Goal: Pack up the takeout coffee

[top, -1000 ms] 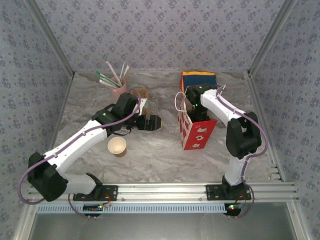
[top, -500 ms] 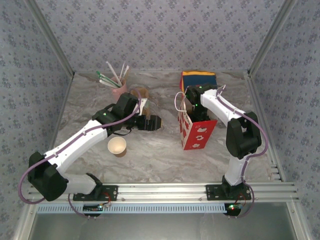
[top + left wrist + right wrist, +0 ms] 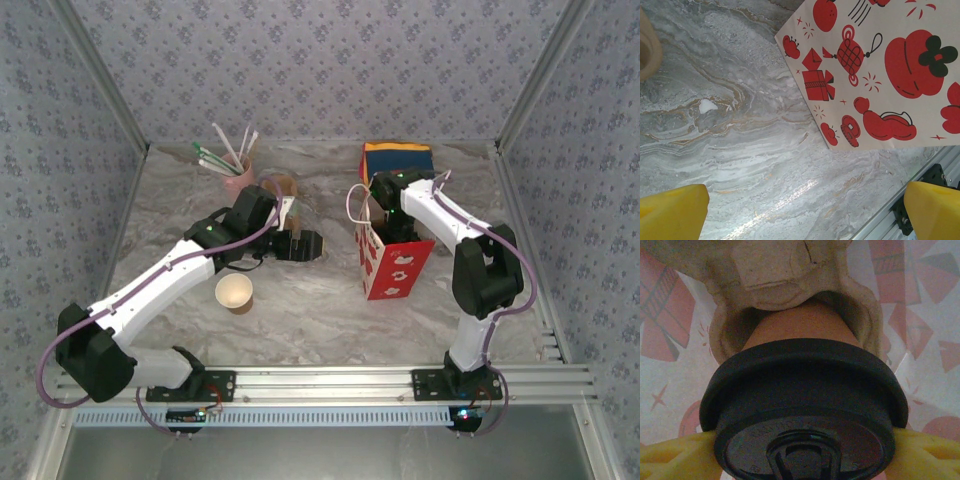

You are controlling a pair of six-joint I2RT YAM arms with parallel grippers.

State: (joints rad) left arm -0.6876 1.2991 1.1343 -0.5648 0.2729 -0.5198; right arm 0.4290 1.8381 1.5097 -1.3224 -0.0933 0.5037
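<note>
The takeout coffee (image 3: 802,410), a tan-brown cup under a round black lid, sits with its base in a hollow of a pale pulp tray (image 3: 775,270) inside the red-and-cream printed paper bag (image 3: 398,268). My right gripper (image 3: 802,457) reaches down into the bag from above (image 3: 388,222). Its yellow fingers (image 3: 675,457) press against both sides of the lid. My left gripper (image 3: 305,245) hovers over the marble table to the left of the bag. It is open, with bare table between its yellow fingertips (image 3: 675,212). The bag's printed side (image 3: 880,75) lies ahead of it.
A lidless paper cup (image 3: 234,293) stands near the left forearm. A pink cup of straws (image 3: 237,178) and a brown cup (image 3: 283,187) stand at the back left. A blue, yellow and red box (image 3: 398,157) sits behind the bag. Metal rails edge the table.
</note>
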